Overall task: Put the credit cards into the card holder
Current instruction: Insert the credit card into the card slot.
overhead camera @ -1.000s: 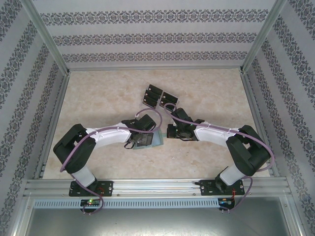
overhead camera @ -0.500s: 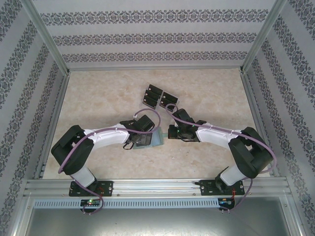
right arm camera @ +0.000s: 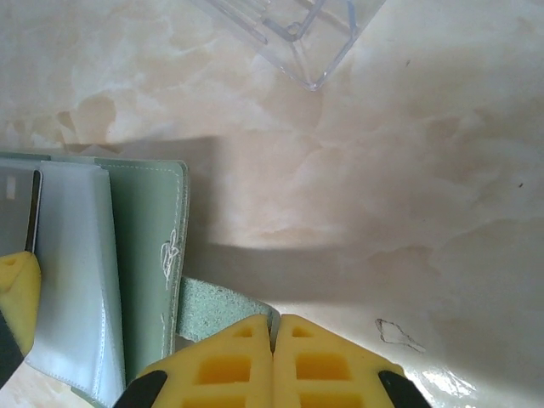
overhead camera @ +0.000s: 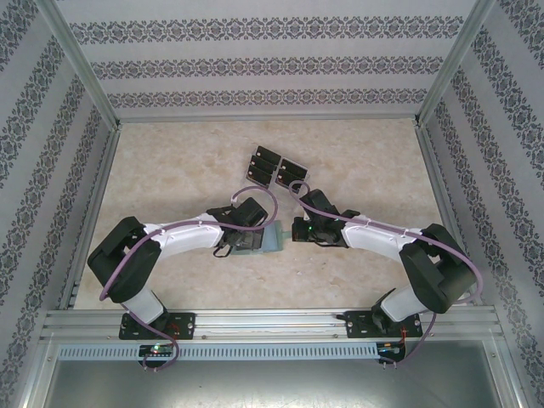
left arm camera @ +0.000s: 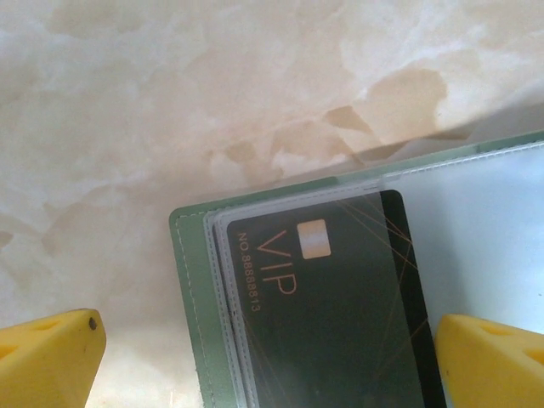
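Lying open near the middle of the table [overhead camera: 170,161], the card holder [overhead camera: 270,239] sits between the two arms. The left gripper [left arm camera: 270,359] is at its 9 o'clock side and the right gripper [right arm camera: 272,357] at its 3 o'clock side. The left gripper's jaws are spread as wide as they go and hold nothing, with one yellow fingertip on either side of the holder's page. That straddle looks meant to push a card deeper into its sleeve rather than to grasp it. One black VIP card [left arm camera: 340,314] already lies mostly inside a clear sleeve [left arm camera: 476,221]. The right gripper is closed tight, its tips touching each other at the end of the clasp tab [right arm camera: 223,304] (whether the tab is pinched or only pressed down I cannot tell). This is probably to keep the cover from folding back. The other credit cards [overhead camera: 270,166] wait in the clear tray [right arm camera: 297,34], at 12 o'clock from the holder.
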You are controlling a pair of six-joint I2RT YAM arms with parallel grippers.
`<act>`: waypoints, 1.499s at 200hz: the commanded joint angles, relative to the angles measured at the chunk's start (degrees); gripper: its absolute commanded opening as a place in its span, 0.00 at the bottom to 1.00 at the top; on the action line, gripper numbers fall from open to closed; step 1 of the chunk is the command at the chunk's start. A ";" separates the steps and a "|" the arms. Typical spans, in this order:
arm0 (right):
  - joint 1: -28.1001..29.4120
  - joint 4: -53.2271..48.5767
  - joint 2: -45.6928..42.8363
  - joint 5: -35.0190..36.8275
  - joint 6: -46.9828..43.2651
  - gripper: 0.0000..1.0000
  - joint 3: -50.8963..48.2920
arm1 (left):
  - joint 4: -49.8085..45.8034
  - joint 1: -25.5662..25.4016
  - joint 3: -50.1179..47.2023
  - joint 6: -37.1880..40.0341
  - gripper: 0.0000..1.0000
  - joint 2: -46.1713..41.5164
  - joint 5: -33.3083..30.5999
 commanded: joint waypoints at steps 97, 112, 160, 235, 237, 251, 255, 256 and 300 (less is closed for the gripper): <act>-0.77 -0.31 0.04 -0.12 -1.62 0.00 -0.78 | 0.91 1.83 6.74 2.56 1.00 3.97 0.10; -0.82 -0.44 -0.08 -0.01 -1.57 0.00 -0.80 | 1.03 2.21 6.28 2.63 1.00 4.15 0.21; -1.12 -0.64 -0.50 0.06 -1.92 0.00 -0.78 | 2.69 2.59 3.46 2.39 1.00 4.24 0.80; -1.99 -1.64 -1.50 0.14 -2.54 0.00 -1.04 | 3.48 2.72 -0.36 1.24 1.00 3.50 0.35; -1.96 -1.63 -1.48 0.13 -2.59 0.00 -1.04 | 3.48 2.68 -0.36 1.24 1.00 3.46 0.36; -1.96 -1.72 -1.52 0.07 -2.71 0.00 -0.88 | 3.61 2.72 -0.40 1.28 1.00 3.13 0.49; -1.91 -1.75 -1.57 0.09 -2.72 0.00 -0.87 | 3.66 2.72 -0.39 1.33 1.00 3.01 0.60; -1.93 -1.76 -1.56 0.06 -2.70 0.00 -0.82 | 3.66 2.72 -0.31 1.33 1.00 2.97 0.61; -2.05 -2.84 -1.68 0.01 -3.56 0.00 0.01 | 3.66 2.72 1.28 1.38 1.00 0.30 3.10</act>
